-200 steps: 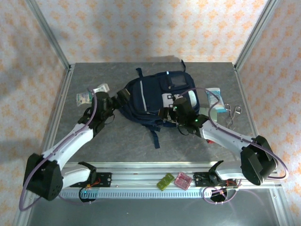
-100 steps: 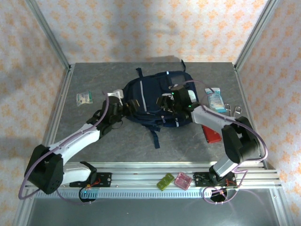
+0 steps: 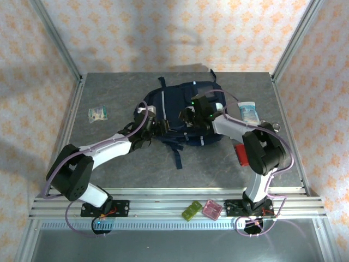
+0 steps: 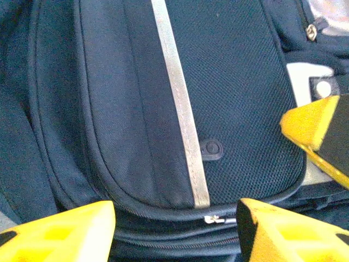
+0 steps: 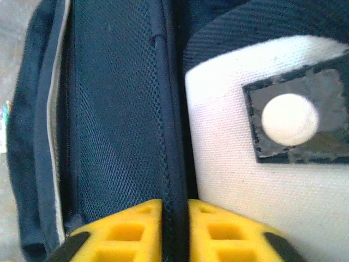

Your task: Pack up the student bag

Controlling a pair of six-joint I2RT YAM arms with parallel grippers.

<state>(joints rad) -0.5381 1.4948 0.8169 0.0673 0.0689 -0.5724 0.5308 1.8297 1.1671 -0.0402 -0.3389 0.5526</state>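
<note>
1. Student bag point(image 3: 177, 97) — flat on the worktop point(image 3: 207, 169), directly beneath both end effectors.
2. Right end effector point(image 5: 174, 229): closed on the bag's seam ridge point(image 5: 173, 136), just beside the white patch point(image 5: 229, 164), presumably to anchor the fabric.
3. Left end effector point(image 4: 175, 218): part open, empty. The zipper pull point(image 4: 211, 219) sits between its fingers — likely the next grasp.

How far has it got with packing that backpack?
Barely begun: nothing looks packed. In hand: the right gripper pinches a seam of the student bag, the left gripper open over its front-pocket zip. Left: open it and load the small packet, blue pack and red item lying on the table.
</note>
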